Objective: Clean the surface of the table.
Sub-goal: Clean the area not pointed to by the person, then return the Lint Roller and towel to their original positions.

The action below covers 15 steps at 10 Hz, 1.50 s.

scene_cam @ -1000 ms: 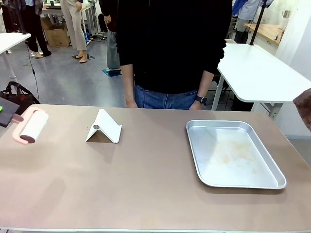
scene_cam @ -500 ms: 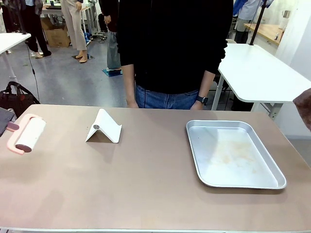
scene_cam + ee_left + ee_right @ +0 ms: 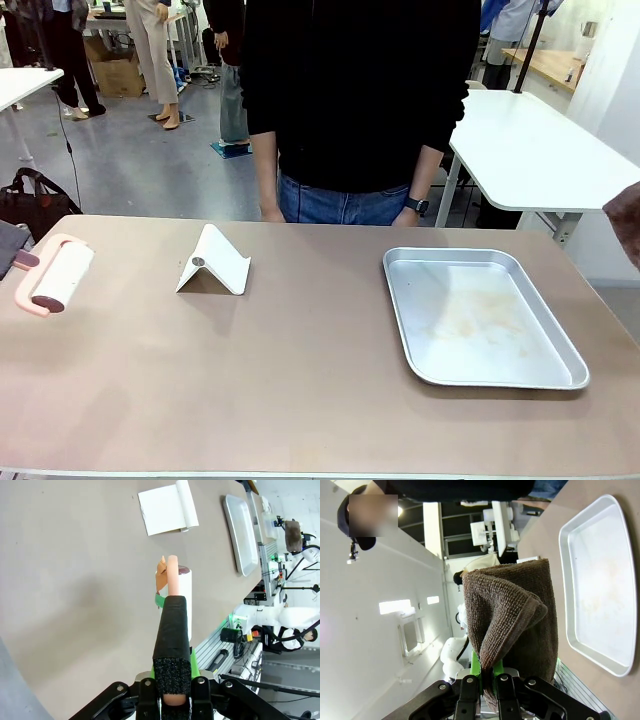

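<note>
Cloth (image 3: 512, 620) in right gripper (image 3: 487, 672), roller handle (image 3: 172, 615) in left gripper (image 3: 174, 647), wrist views

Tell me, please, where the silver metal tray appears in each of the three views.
Front view: metal tray on the right half of the tan table.
Left wrist view: upper right, beyond the white stand.
Right wrist view: right side, past the brown cloth.
Shared landmark: the table beneath it.

The tan table (image 3: 300, 390) carries a white folded stand (image 3: 214, 262) and a silver tray (image 3: 480, 318), well apart.
</note>
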Each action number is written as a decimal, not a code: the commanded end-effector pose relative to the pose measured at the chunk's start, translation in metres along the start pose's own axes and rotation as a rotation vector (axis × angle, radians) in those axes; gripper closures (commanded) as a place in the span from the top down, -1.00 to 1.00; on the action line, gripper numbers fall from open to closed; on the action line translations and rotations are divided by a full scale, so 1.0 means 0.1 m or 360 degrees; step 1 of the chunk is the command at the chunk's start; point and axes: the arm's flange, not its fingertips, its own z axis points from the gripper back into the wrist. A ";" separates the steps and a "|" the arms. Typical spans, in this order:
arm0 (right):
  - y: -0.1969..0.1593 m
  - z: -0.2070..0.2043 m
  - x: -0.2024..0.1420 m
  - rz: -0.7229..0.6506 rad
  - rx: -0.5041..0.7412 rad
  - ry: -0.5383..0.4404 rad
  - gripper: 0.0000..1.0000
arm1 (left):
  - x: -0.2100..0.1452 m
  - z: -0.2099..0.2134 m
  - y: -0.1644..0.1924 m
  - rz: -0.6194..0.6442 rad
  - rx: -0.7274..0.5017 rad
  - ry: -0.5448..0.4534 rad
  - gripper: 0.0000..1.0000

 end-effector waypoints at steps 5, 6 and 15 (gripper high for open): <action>0.02 0.00 -0.01 0.0007 0.0000 0.0000 -0.80 | 0.01 0.03 -0.01 0.0011 0.0002 -0.0003 -0.55; 0.02 0.00 -0.01 0.0007 0.0000 0.0000 -0.80 | 0.01 0.03 -0.01 0.0011 0.0002 -0.0003 -0.55; 0.02 0.00 -0.01 0.0007 0.0000 0.0000 -0.80 | 0.01 0.03 -0.01 0.0011 0.0002 -0.0003 -0.55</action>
